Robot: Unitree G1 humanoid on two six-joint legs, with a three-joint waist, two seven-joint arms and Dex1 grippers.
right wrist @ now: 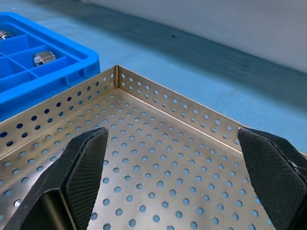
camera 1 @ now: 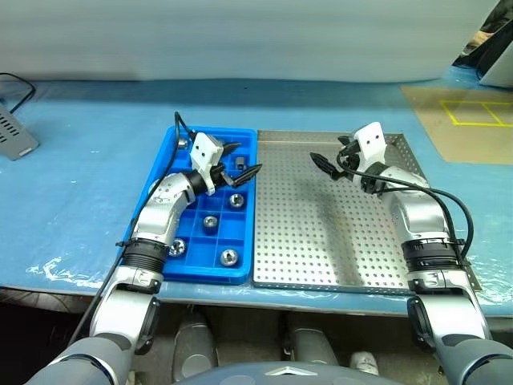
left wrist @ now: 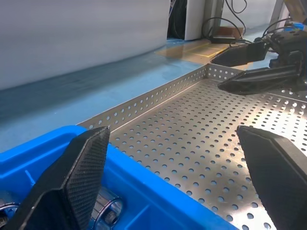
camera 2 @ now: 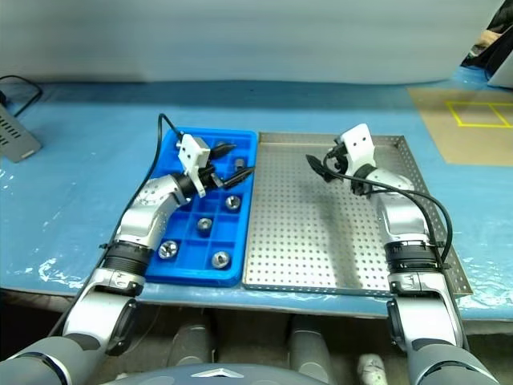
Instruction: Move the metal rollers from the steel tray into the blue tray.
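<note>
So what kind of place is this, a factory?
Probably a workshop or test bench: a perforated steel tray, a blue tray sorting metal rollers, and a blue-covered table.

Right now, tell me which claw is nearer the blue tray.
Left. The left claw hovers open over the blue tray; the right claw hangs open over the steel tray beside it.

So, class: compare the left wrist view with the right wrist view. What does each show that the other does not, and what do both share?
Left wrist view alone: the right gripper, open above the steel tray, and yellow table markings beyond. Right wrist view alone: the tray's far corner beside the blue tray, with a metal roller in one compartment seen clearly. Both share the perforated tray floor, blue plastic, and open black fingers.
</note>
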